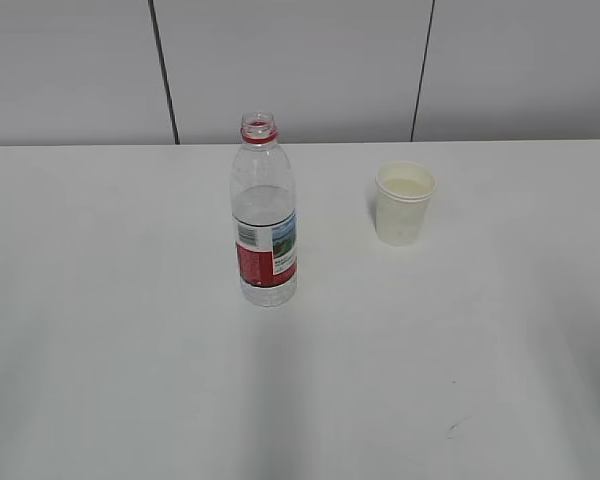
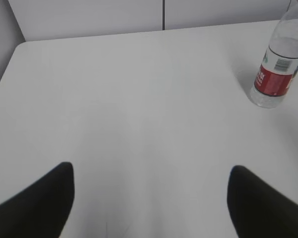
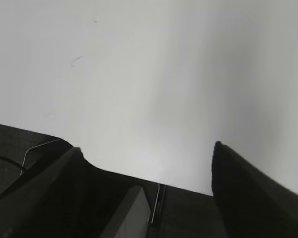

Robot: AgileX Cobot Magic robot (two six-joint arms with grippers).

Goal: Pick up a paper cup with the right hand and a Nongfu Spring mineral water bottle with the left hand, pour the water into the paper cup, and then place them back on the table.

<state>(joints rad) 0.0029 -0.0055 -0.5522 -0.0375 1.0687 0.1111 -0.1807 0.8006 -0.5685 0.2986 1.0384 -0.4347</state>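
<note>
The Nongfu Spring bottle (image 1: 265, 226) stands upright and uncapped near the middle of the white table (image 1: 110, 330), about half full of clear water. It also shows at the top right of the left wrist view (image 2: 278, 64). The cream paper cup (image 1: 403, 203) stands upright to its right, apart from it. Neither arm shows in the exterior view. My left gripper (image 2: 151, 171) is open and empty over bare table, well short and left of the bottle. My right gripper (image 3: 146, 148) is open and empty over the table's front edge; the cup is out of its view.
A small dark scuff mark (image 1: 458, 426) lies on the table near the front right, also in the right wrist view (image 3: 75, 60). A grey panelled wall (image 1: 300, 70) stands behind the table. The table's left corner (image 2: 20, 47) shows in the left wrist view.
</note>
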